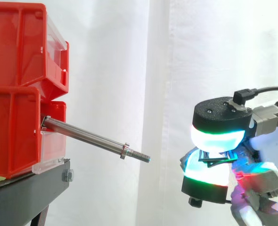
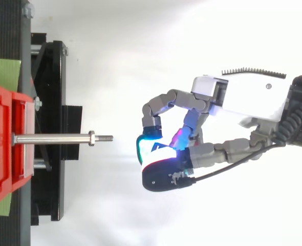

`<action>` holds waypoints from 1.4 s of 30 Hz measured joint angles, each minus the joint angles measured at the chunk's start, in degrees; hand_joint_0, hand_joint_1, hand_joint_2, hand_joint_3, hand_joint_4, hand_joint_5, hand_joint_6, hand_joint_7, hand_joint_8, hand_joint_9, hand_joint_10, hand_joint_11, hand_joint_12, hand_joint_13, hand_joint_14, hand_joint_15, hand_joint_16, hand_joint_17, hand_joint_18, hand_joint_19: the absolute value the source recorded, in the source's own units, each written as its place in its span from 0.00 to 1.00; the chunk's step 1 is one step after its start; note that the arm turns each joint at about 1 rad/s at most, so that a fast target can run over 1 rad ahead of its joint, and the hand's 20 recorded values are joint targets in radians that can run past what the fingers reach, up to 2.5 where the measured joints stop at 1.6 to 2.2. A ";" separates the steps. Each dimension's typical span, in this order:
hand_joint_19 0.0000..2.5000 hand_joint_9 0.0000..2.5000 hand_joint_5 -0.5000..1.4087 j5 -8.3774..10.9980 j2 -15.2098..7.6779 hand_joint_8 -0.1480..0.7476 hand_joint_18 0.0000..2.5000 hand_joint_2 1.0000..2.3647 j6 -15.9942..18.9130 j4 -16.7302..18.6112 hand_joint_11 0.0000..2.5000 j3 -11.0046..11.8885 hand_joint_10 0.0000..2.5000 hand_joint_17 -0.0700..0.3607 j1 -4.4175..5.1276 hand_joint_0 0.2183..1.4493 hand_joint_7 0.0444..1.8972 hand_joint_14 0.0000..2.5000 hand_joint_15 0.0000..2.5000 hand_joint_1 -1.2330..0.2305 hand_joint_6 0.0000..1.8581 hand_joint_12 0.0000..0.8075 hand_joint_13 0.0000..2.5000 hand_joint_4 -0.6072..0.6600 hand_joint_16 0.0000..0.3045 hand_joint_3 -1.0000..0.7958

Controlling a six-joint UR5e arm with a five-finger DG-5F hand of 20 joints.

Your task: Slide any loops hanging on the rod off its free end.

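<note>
The steel rod (image 1: 87, 136) juts from the front of the lower red bin (image 1: 12, 132) and points toward the hand (image 2: 253, 97), sloping slightly downward toward its free end in the side view. Its polished shaft is visible along its whole length, from the bin face out to a small nut (image 1: 125, 150), with a short threaded tip (image 1: 140, 157) beyond it. That tip is the part of the rod nearest the hand. The two are apart, with open space between them. In the side view the tip sits about level with the hand's middle. In the top view the hand lies on the rod's line, straight in front of it. Whether the hand grips anything cannot be told from either view. Farther from the hand, a second red bin (image 1: 21, 47) is stacked on the lower one, and a clear plastic front (image 1: 52, 150) covers the lower bin's face around the rod's root. Both bins rest on a black stand (image 1: 26, 193), where a green strip (image 2: 2, 74) lies beside them. A white curtain (image 1: 129, 56) hangs behind everything.
</note>
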 measured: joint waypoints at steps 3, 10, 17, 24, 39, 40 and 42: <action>0.32 0.58 0.22 0.04 0.03 0.55 0.50 0.01 0.39 -0.34 0.23 0.00 0.01 0.48 0.12 0.29 0.64 0.00 0.13 0.45 0.43 0.45 0.50 0.54 0.20 0.45; 0.31 0.57 0.25 0.04 0.04 0.58 0.51 0.01 1.02 -1.24 0.20 0.00 0.01 0.50 0.65 0.31 0.76 0.00 0.13 0.45 0.30 0.47 0.50 0.62 0.21 0.50; 0.31 0.52 0.21 0.32 0.01 0.57 0.47 0.01 1.61 -0.17 0.28 0.00 0.01 0.48 0.97 0.30 0.65 0.00 0.14 0.36 0.35 0.49 0.46 0.63 0.20 0.50; 0.32 0.50 0.17 0.50 0.03 0.54 0.45 0.01 2.14 0.56 0.33 0.01 0.01 0.46 1.26 0.33 0.57 0.01 0.15 0.27 0.46 0.46 0.43 0.59 0.18 0.45; 0.33 0.56 0.21 0.50 0.05 0.54 0.45 0.01 3.31 -0.58 0.30 0.00 0.01 0.44 2.12 0.32 0.62 0.01 0.14 0.42 0.44 0.42 0.44 0.54 0.17 0.34; 0.33 0.54 0.20 0.52 0.05 0.56 0.45 0.01 3.45 -0.62 0.30 0.00 0.01 0.45 2.12 0.31 0.60 0.00 0.14 0.43 0.44 0.44 0.44 0.55 0.18 0.38; 0.33 0.49 0.18 0.54 0.05 0.55 0.45 0.01 3.78 -0.68 0.30 0.01 0.01 0.46 2.13 0.30 0.60 0.00 0.14 0.43 0.46 0.45 0.41 0.58 0.19 0.43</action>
